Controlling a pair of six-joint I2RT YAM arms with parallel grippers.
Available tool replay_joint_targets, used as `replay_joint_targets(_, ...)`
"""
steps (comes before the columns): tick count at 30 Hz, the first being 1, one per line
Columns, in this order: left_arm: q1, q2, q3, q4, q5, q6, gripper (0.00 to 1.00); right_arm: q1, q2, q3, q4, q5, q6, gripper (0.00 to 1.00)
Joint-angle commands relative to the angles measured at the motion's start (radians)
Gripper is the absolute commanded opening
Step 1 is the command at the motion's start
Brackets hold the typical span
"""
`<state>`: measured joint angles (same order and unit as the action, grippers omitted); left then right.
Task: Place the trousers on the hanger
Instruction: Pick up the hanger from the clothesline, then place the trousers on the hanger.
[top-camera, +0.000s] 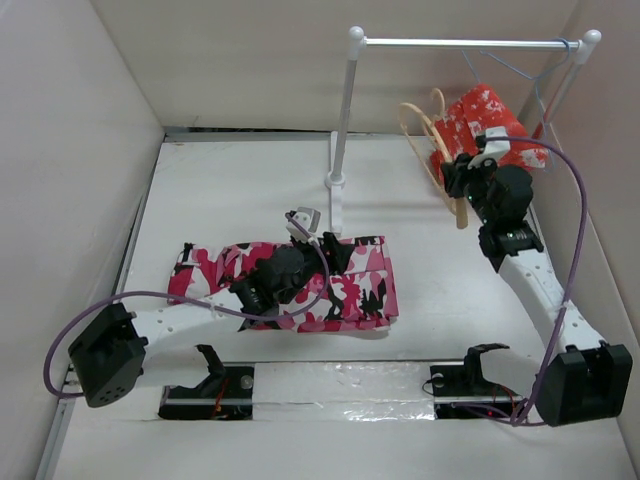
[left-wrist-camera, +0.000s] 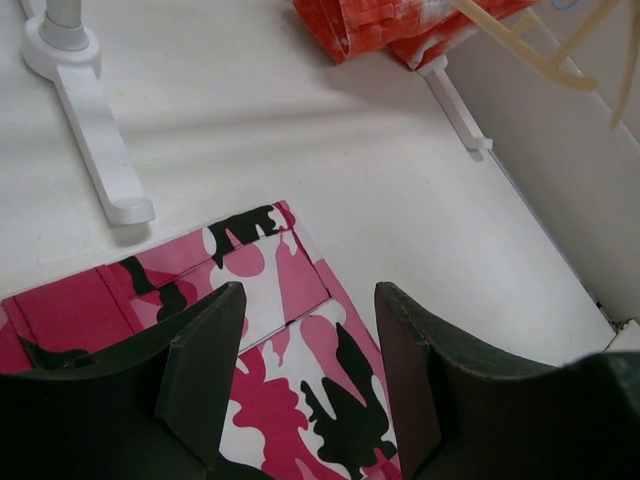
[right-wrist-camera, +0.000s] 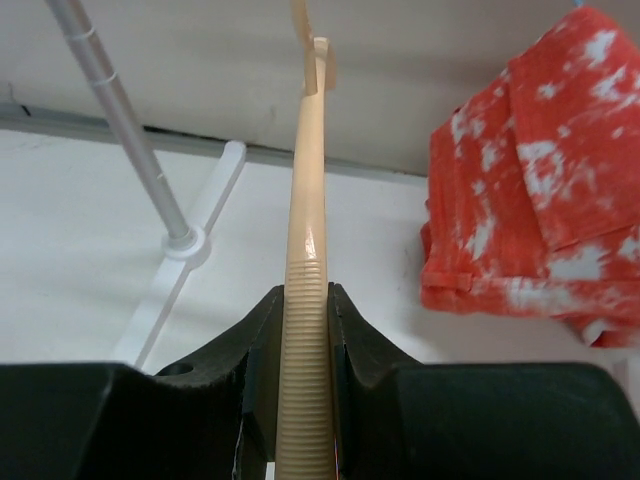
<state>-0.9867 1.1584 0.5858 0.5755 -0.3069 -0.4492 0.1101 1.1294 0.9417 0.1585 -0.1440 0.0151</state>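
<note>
My right gripper (right-wrist-camera: 303, 330) clamps the wooden hanger (right-wrist-camera: 307, 200) at two o'clock. The left gripper (left-wrist-camera: 308, 330) hangs jaws apart over the camouflage trousers (left-wrist-camera: 270, 270); I'd close on air, well above them.

Left pincer (left-wrist-camera: 310, 330) jaws apart over trousers (left-wrist-camera: 335, 400); white rack foot (left-wrist-camera: 95, 140) beyond; red-orange garment (left-wrist-camera: 380, 25) farther.

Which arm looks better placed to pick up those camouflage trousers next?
Probably the left. The left gripper hangs open right over the trousers, while the right gripper is shut on the hanger, off to the side.
</note>
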Motion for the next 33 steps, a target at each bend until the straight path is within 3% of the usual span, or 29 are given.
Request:
replay_joint_targets(1,-0.004,0.053,0.035,0.069,0.052,0.015,0.52,0.068,-0.068,-0.072,0.096,0.098,0.016,0.00)
replay_joint_targets(9,-0.004,0.187,0.253,0.023,0.103,-0.011,0.58,0.216,-0.258,-0.358,0.035,0.288,0.072,0.00)
replay_joint_targets(11,-0.004,0.254,0.353,0.009,0.104,-0.006,0.59,0.243,-0.290,-0.402,0.038,0.314,0.103,0.00)
replay_joint_targets(12,-0.013,0.358,0.493,-0.037,0.097,0.016,0.60,0.299,-0.327,-0.462,0.024,0.343,0.121,0.00)
replay_joint_targets(19,-0.023,0.573,0.744,-0.155,0.069,0.040,0.62,0.347,-0.355,-0.532,0.029,0.383,0.148,0.00)
replay_joint_targets(33,-0.023,0.799,1.002,-0.236,-0.070,0.079,0.58,0.390,-0.309,-0.526,0.026,0.380,0.167,0.00)
